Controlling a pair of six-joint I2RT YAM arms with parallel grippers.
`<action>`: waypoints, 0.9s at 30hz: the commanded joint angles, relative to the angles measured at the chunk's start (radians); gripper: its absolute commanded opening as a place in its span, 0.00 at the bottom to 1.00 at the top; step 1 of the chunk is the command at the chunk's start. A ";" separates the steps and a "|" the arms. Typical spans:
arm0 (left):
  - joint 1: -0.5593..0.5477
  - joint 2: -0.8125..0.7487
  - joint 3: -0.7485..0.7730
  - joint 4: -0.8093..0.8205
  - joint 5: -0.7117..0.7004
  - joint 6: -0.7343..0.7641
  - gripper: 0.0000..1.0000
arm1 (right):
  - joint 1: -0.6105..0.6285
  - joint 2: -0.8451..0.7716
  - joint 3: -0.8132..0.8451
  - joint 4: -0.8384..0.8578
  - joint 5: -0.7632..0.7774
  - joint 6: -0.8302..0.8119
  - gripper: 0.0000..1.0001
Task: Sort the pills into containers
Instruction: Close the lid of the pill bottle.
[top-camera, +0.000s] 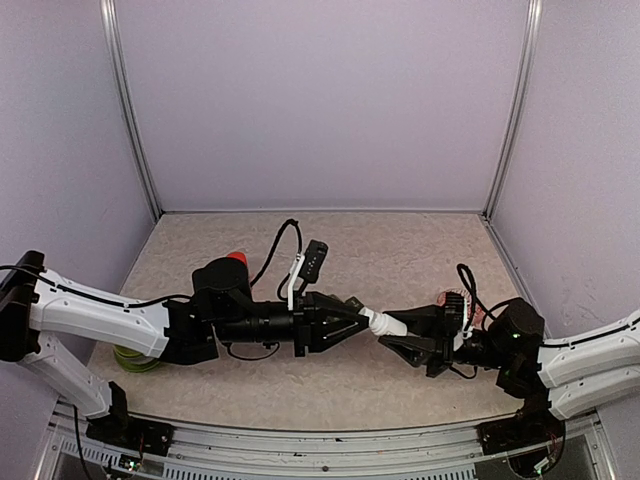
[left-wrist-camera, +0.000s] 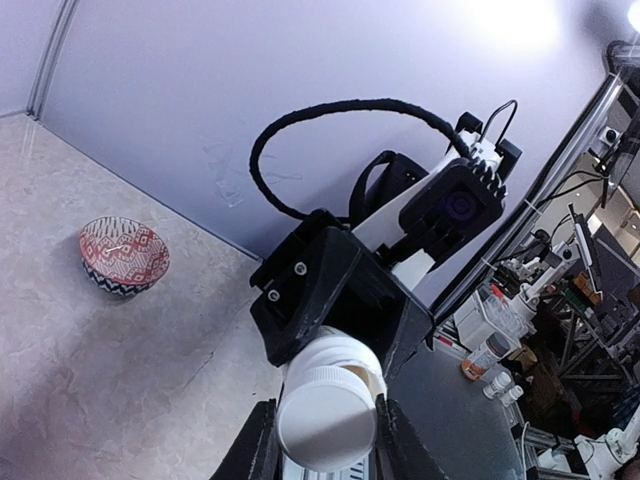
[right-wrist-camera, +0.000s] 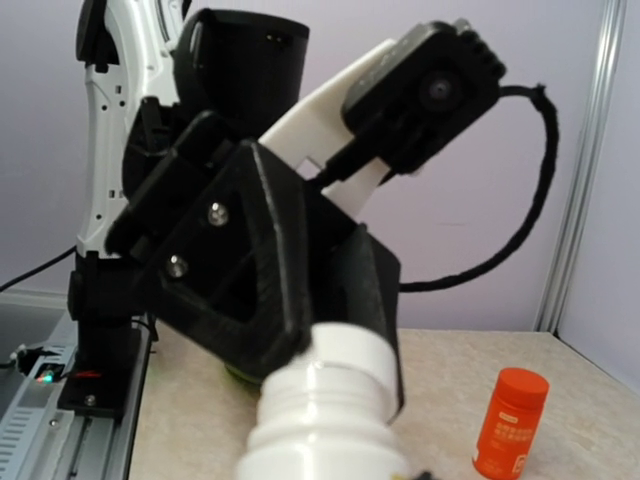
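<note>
Sorting looks barely started: the left gripper (top-camera: 364, 317) pinches the cap (left-wrist-camera: 326, 424) of the white bottle (top-camera: 386, 323) in its jaws, the right gripper (top-camera: 404, 328) clamps the body, and no pills are visible.

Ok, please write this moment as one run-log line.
left gripper: jaws shut on cap of white bottle | right gripper: jaws shut on bottle body | orange bottle: upright on table

No word, brand or number can be read anywhere; the orange bottle (right-wrist-camera: 510, 423), at about 4 o'clock in the right wrist view, carries a small pale label whose print is too blurred to make out; the white bottle (right-wrist-camera: 330, 420) at 6 o'clock shows only bare plastic; the patterned bowl (left-wrist-camera: 124, 255), at 9 o'clock in the left wrist view, bears zigzag decoration, not letters.
</note>
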 joint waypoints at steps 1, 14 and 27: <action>0.000 0.029 -0.010 0.069 0.082 -0.025 0.16 | 0.011 0.026 0.026 0.062 -0.015 0.006 0.00; -0.006 0.061 0.006 0.032 0.062 -0.037 0.16 | 0.011 0.033 0.043 0.039 0.020 0.001 0.00; -0.013 0.157 0.045 -0.061 -0.047 -0.218 0.16 | 0.029 0.007 0.060 -0.042 0.198 -0.064 0.00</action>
